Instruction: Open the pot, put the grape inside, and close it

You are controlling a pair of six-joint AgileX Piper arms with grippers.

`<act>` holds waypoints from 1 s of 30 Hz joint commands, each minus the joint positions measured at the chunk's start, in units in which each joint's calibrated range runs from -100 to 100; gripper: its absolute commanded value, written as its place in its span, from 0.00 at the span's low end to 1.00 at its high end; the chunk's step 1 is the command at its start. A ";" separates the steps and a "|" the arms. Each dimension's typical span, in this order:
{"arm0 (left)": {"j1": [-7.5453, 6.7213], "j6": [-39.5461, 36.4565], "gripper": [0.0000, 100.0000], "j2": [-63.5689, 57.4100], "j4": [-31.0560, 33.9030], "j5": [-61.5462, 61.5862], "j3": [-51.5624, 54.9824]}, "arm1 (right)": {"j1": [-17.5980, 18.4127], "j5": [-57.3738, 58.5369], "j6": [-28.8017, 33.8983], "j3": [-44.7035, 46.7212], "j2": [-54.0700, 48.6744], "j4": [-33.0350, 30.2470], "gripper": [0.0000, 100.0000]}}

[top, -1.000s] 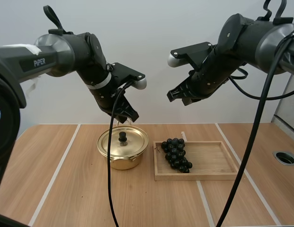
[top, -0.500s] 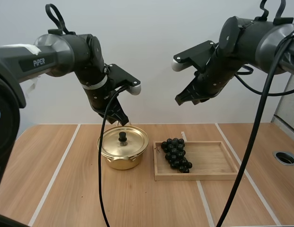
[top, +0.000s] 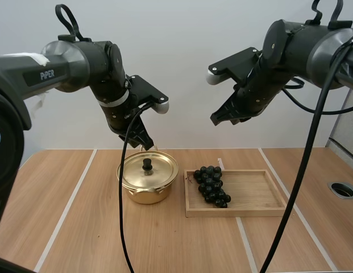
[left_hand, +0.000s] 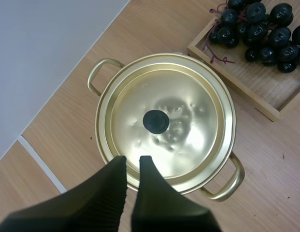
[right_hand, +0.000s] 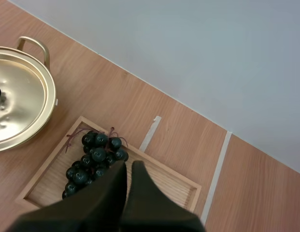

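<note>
Hold the left gripper (top: 146, 142) in the air just above the far rim of the gold pot (top: 145, 195), touching nothing — black fingers slightly open, only a small gap between the tips. Through the left wrist view, look straight down on the lid (left_hand: 188, 111), seated flat on the pot, its black knob (left_hand: 155, 121) at the centre, just beyond the fingertips. Hold the right gripper (top: 217, 119) high up as well, over the far side of the wooden tray (top: 256, 192), fingers nearly together, pinching nothing. Find the bunch of dark grapes (top: 212, 185) lying in the tray's left end — the end next to the pot — with the reddish stems pointing toward the pot. Pot and tray side by side on the wooden table (top: 79, 216), just beside each other, a narrow strip of tabletop between them. Through the right wrist view, see the grapes just past the nearly closed fingertips.
</note>
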 commanded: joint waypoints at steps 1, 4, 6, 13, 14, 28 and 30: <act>-0.17 0.77 0.83 0.00 0.05 -1.46 -0.57 | 0.04 -3.48 0.63 -0.46 -0.22 -0.17 0.86; -0.17 0.77 1.00 0.00 0.05 -4.01 -0.57 | 0.04 -5.04 1.11 -0.46 -0.22 -0.38 1.00; -0.17 1.89 1.00 0.00 0.05 -6.81 -0.57 | 0.04 -5.09 1.50 -0.46 -0.22 -0.38 1.00; -0.17 7.23 1.00 0.69 -4.30 -9.58 -0.57 | 0.04 -5.33 1.69 -0.46 -0.22 -0.38 1.00; -0.17 7.23 1.00 1.19 -4.30 -9.58 -0.57 | 0.04 -5.33 1.69 -0.46 -0.22 -0.38 1.00; -0.17 7.13 1.00 15.24 -5.64 -13.60 -0.57 | 0.04 -4.80 2.10 -0.46 -0.22 0.53 1.00; -0.17 7.13 1.00 16.57 -5.65 -13.59 -0.57 | 0.04 -4.80 2.10 -0.46 -0.22 0.53 1.00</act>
